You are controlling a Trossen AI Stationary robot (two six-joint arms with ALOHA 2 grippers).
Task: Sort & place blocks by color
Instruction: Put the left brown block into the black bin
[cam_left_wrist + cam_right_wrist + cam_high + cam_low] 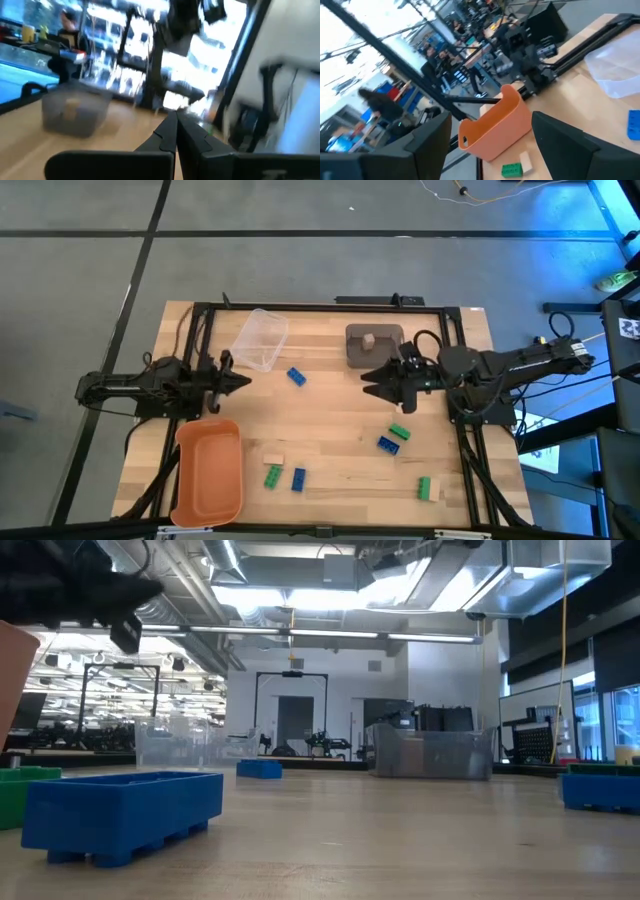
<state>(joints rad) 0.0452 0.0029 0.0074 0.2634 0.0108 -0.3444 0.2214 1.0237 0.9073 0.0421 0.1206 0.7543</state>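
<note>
Several small blocks lie flat on the wooden table: a blue one (297, 376) near the middle, a green (399, 432) and a blue (388, 445) at the right, and a tan (274, 459), a green (272, 475) and a blue (299, 478) near the front. Another green block (424, 488) lies at the front right. A tan block (368, 339) sits in the grey bin (385, 352). My left gripper (246, 380) is shut and empty at the table's left. My right gripper (368, 383) hangs open and empty in front of the grey bin, above the table.
An orange tray (210, 470) stands at the front left, and a clear tub (262, 338) lies tilted at the far left of centre. A black frame (300, 306) runs round the table's edges. In the right wrist view people show in the room beyond.
</note>
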